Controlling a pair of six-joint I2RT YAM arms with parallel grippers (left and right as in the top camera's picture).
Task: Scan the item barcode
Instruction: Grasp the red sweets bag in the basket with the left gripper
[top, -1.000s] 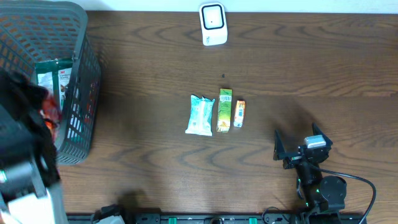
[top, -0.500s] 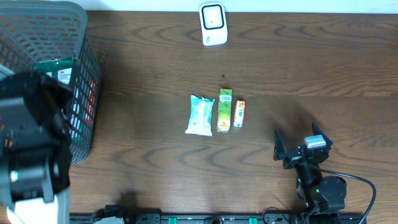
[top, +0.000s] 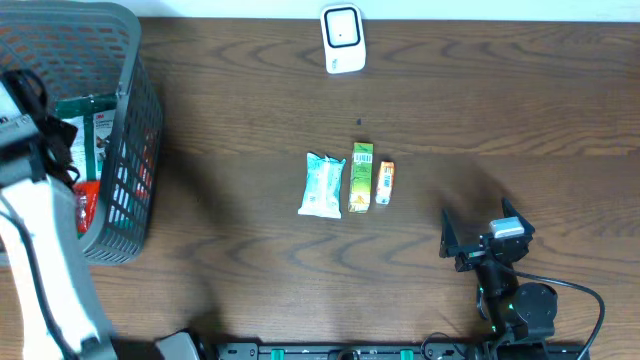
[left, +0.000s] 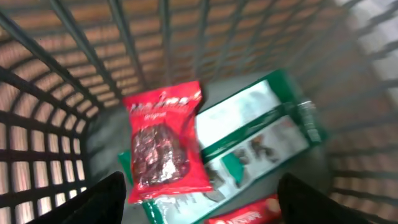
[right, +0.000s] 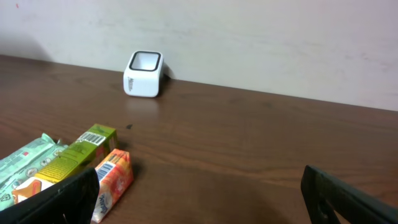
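Left fingers (left: 106, 199) sprang wide over the glossy red packet (left: 163, 143) in the mesh basket (top: 130, 170); right fingers (right: 62, 199) wide.

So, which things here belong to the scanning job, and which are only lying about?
For the job: scanner, mint packet, green box, orange box; likely the basket too.
Lying about: red packet and green pack, already in the basket; a dark speck.

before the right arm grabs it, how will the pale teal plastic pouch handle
The pale teal plastic pouch shows crimped, ragged ends, so it is probably floppy and light. Its film may slide on the dark wooden table when pushed. Lying flat, it should not roll.
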